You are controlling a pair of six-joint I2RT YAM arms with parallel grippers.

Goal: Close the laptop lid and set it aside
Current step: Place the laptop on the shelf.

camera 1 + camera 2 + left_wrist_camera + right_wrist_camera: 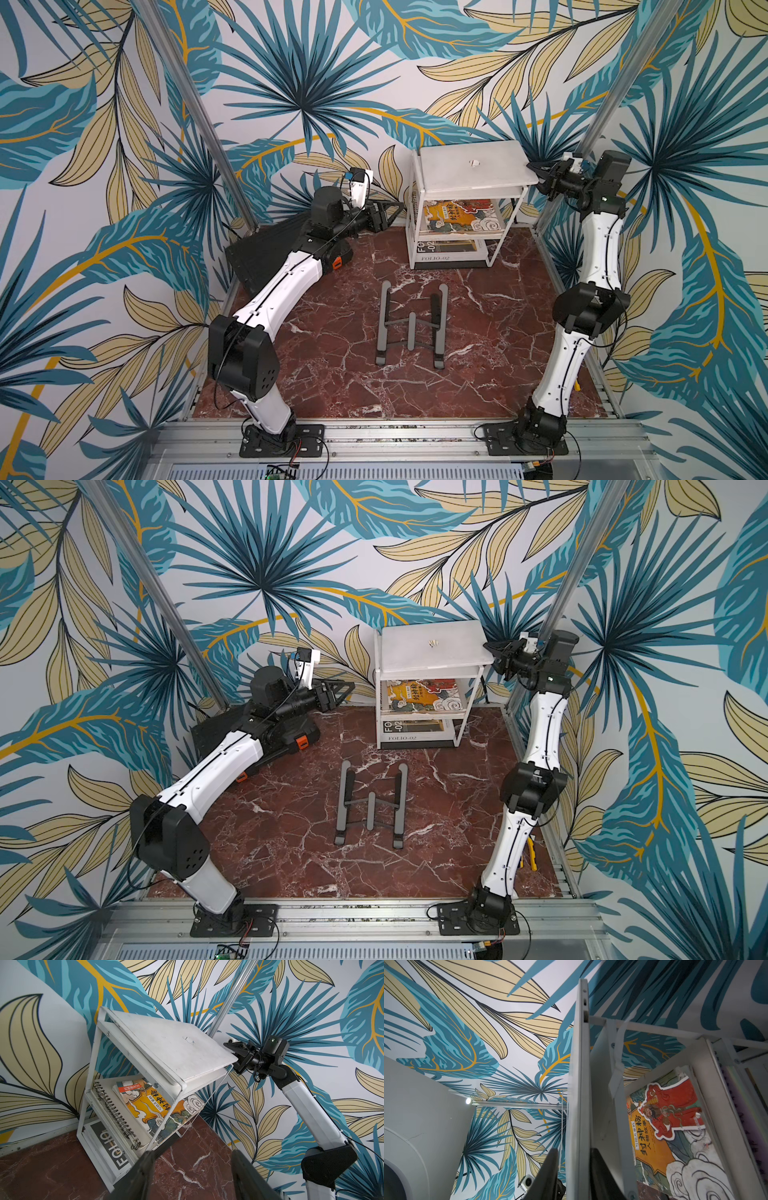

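The laptop [473, 170] [432, 650] lies flat on top of the white shelf rack [412, 224] at the back. Its lid [176, 1047] is down, logo facing up. My right gripper [536, 174] [492, 652] [232, 1049] is at the laptop's right edge. In the right wrist view its jaws [574, 1150] straddle the thin silver edge [578, 1084], open, with a small gap on one side. My left gripper [390, 212] [345, 690] [192, 1153] hovers to the left of the rack, open, holding nothing.
A grey folding laptop stand [411, 328] lies mid-table on the red marble. A black case with orange latches [257, 257] sits under my left arm at the back left. Books [461, 216] fill the rack's lower shelves. Metal posts stand at both back corners.
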